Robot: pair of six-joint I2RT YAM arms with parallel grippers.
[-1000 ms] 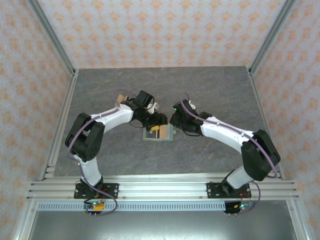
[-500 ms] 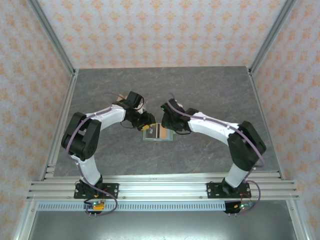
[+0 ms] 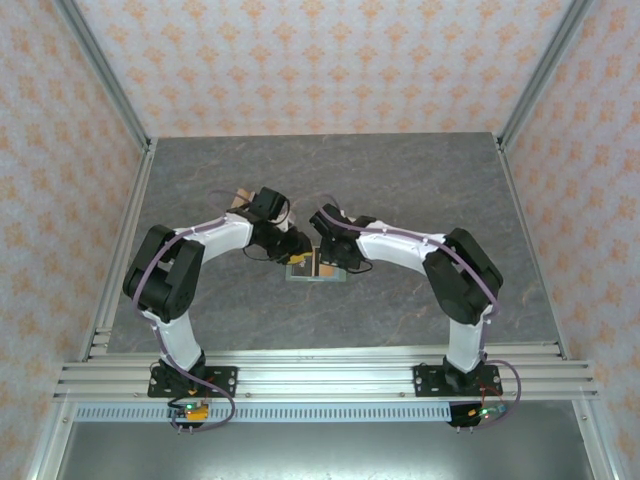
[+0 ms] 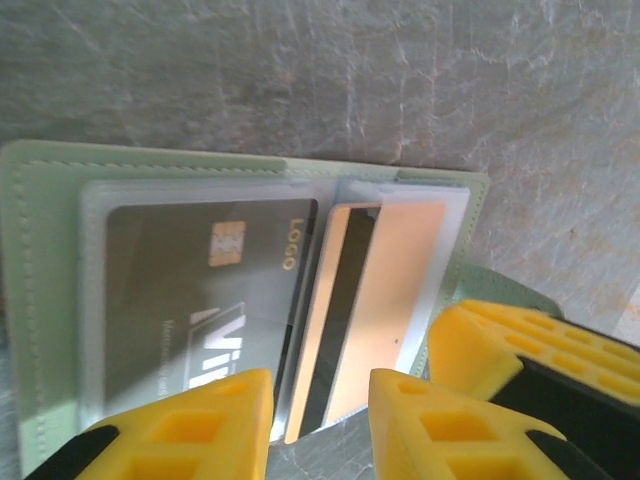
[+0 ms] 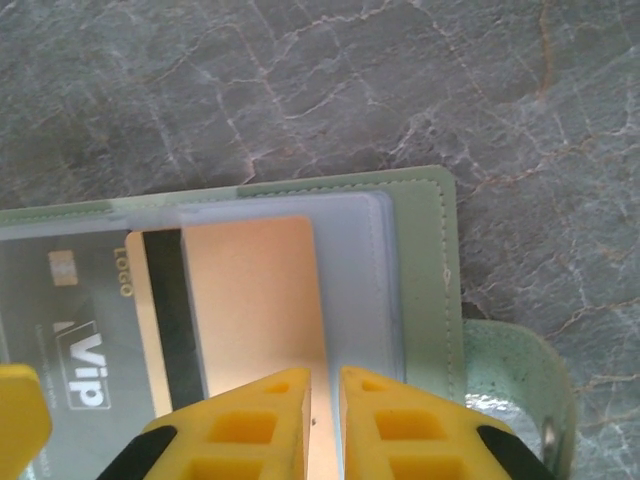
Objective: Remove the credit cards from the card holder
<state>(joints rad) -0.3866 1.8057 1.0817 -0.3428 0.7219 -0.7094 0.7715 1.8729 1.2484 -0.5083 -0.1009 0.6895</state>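
The left pincer (image 4: 320, 402) is open around the end of the tan card (image 4: 395, 270), and the right pincer (image 5: 325, 400) is almost closed over it, grip unclear, so the unheld card holder (image 5: 425, 250) may lift with the card.

Quick count: one card holder (image 5: 420, 260), two credit cards (image 4: 380, 270) in it (dark card (image 4: 190, 290), tan card (image 5: 255, 300)), and two pincers: left pincer (image 4: 320, 400), right pincer (image 5: 325, 385).

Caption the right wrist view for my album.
Right gripper straddling an orange card edge inside the open green holder.
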